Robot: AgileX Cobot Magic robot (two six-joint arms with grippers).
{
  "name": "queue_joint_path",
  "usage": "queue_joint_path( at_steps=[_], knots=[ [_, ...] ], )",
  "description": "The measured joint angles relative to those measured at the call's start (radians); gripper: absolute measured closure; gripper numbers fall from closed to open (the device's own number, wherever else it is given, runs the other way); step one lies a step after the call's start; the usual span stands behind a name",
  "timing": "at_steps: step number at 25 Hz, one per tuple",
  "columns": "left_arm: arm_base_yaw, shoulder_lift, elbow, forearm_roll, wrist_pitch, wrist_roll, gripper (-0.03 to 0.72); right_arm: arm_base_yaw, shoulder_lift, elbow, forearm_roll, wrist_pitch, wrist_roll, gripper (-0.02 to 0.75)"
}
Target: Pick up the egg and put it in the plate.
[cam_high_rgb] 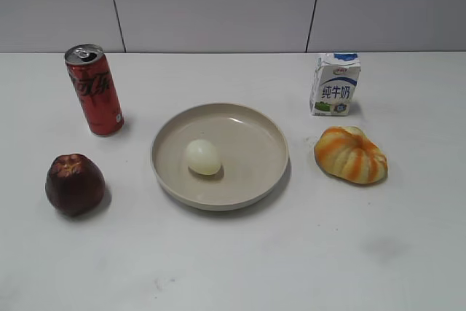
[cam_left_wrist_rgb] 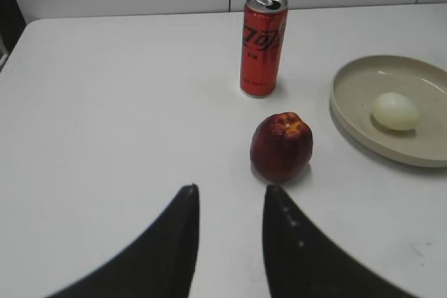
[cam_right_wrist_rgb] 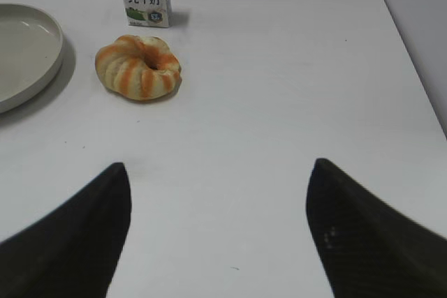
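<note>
Egg point(cam_high_rgb: 202, 156): one, pale cream, lying inside the plate point(cam_high_rgb: 255, 180), left of the dish's centre, resting on its floor.

Plate: one, round, beige, low rim, at the middle of the table point(cam_high_rgb: 291, 267), well in from every edge.

Apple point(cam_high_rgb: 74, 184): one, dark red, left of the plate toward the table's left edge, standing apart from the rim.

Can point(cam_high_rgb: 94, 89): one, red, upright, behind the apple, nearer the far edge.

Milk carton point(cam_high_rgb: 335, 84): one, white and blue, upright, far right of the plate near the far edge.

Ribbed orange-and-white item point(cam_high_rgb: 351, 154): one, right of the plate, in front of the carton.

My left pincer point(cam_left_wrist_rgb: 229, 204): narrow gap, empty, held above bare table near the apple.

My right pincer point(cam_right_wrist_rgb: 218, 193): spread wide, empty, held above bare table toward the right edge.
</note>
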Motion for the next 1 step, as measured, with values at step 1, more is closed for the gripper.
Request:
queue_joint_path(
  at_steps=[1],
  knots=[
    [0.000, 0.000, 0.000, 0.000, 0.000, 0.000, 0.459, 0.000, 0.000, 0.000, 0.000, 0.000, 0.000, 0.146]
  ],
)
